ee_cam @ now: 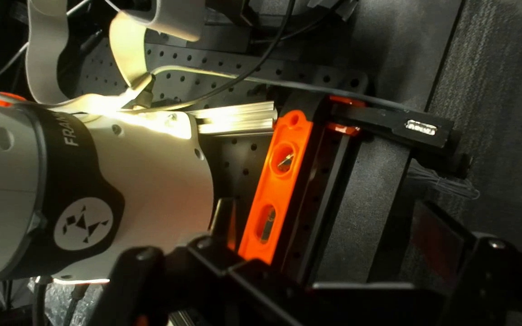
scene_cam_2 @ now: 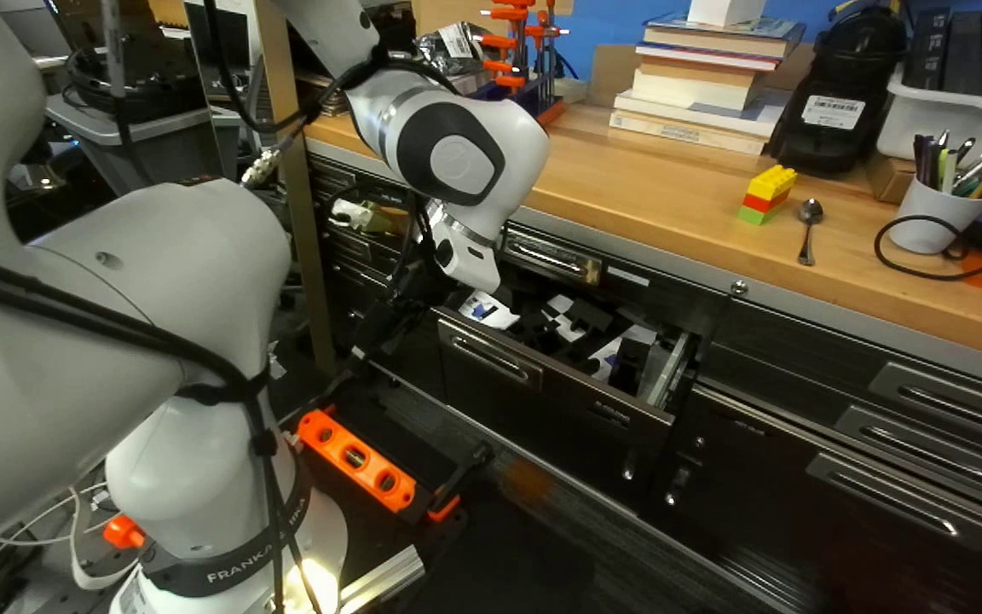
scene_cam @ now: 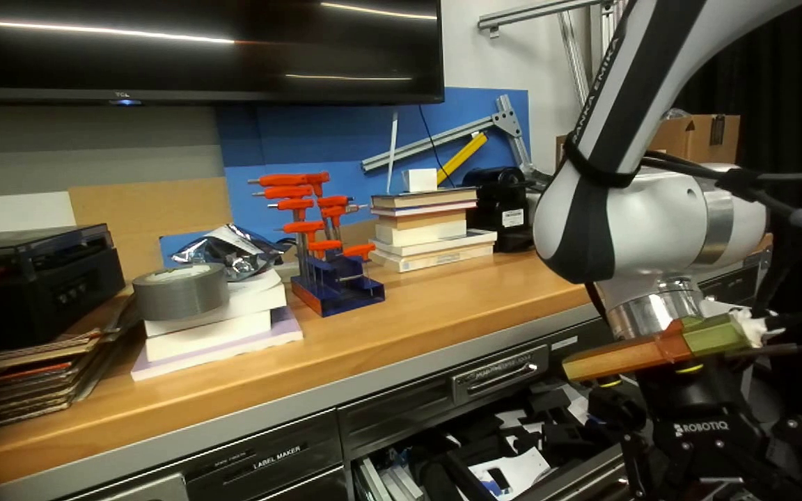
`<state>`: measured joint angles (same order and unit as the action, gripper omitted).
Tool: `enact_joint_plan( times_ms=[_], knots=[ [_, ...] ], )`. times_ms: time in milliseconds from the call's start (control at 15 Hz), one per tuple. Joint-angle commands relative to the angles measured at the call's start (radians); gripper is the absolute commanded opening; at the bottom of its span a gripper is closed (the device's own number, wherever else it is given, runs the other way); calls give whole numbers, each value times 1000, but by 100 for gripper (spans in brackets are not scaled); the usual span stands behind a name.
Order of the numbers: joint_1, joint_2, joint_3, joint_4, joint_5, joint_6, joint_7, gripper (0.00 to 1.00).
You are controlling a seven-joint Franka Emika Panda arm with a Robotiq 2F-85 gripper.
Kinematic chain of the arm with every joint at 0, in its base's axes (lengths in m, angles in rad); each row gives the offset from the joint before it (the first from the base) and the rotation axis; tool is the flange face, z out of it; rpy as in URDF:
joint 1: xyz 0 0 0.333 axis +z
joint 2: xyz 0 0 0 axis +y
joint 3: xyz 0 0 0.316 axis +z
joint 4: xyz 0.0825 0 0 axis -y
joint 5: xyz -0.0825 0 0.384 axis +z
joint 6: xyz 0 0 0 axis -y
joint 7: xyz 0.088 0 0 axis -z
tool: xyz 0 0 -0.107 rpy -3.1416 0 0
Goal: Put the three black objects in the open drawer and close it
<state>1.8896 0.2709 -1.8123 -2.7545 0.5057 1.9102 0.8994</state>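
The open drawer [scene_cam_2: 559,368] shows in both exterior views, below the wooden worktop; its rim [scene_cam: 578,476] also shows. It holds a jumble of black pieces and white paper-like pieces. Three black boxes [scene_cam_2: 960,53] stand in a white bin on the worktop; I cannot tell which black things are the task's three objects. My gripper [ee_cam: 333,224] is open, with a wide gap and nothing between its fingers. In an exterior view the gripper [scene_cam_2: 365,341] hangs beside the drawer's far end, outside it, partly dark and blurred. In both exterior views its fingertips are hard to see.
The worktop [scene_cam_2: 670,200] carries stacked books [scene_cam: 429,229], an orange hex-key set [scene_cam: 338,285], duct tape [scene_cam: 182,289], toy bricks [scene_cam_2: 768,194], a spoon [scene_cam_2: 808,230] and a pen cup [scene_cam_2: 926,217]. An orange level [ee_cam: 277,190] lies by the robot base [ee_cam: 152,181].
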Motion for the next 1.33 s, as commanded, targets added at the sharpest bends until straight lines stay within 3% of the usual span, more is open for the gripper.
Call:
enact_joint_plan(
  times_ms=[0, 267, 533, 1133, 1200, 1267],
  knots=[
    [-90, -30, 116, 0, -8, 54, 46, 100],
    [-204, 8, 269, -1, 48, 162, 79, 100],
    [-351, 64, 437, -1, 184, 269, 61, 100],
    [-668, 247, 826, 1, 486, 336, -106, 100],
    [-802, 191, 945, 4, 442, 417, -75, 100],
    [-862, 214, 1008, 20, 453, 450, -90, 100]
  ],
)
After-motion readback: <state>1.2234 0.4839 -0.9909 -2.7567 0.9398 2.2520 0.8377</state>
